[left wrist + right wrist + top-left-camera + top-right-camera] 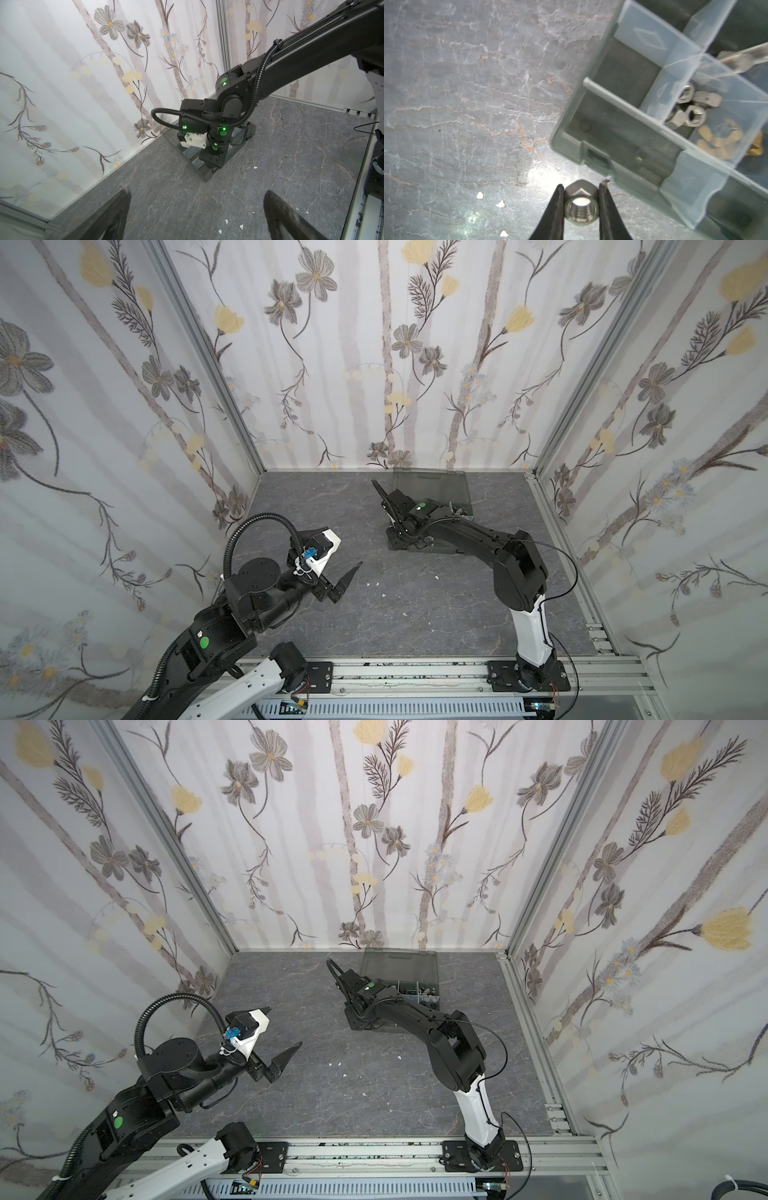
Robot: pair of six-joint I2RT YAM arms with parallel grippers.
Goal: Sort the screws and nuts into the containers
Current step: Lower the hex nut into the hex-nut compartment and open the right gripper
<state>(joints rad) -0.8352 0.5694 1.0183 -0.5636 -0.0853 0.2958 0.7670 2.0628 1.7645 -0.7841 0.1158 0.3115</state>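
The organiser case (566, 126) is cut off at the right wrist view's edge and lies mostly hidden under the right arm in both top views. In one compartment the brass wing nuts (720, 143) blur behind a clear divider, too smeared to count, beside a few silver hex nuts (695, 115). The right hand (582, 185) is clamped on one silver nut (580, 204) over the worktop (467, 104), near the case's corner, while the left hand (196, 194) hangs empty, jaws wide apart.

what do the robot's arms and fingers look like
The left arm and right arm are black with white lower links, round green stickers and ribbed black cable hoses. A white mount with a blue plug sits at the left wrist. The fingers are slim black tapering wedges.
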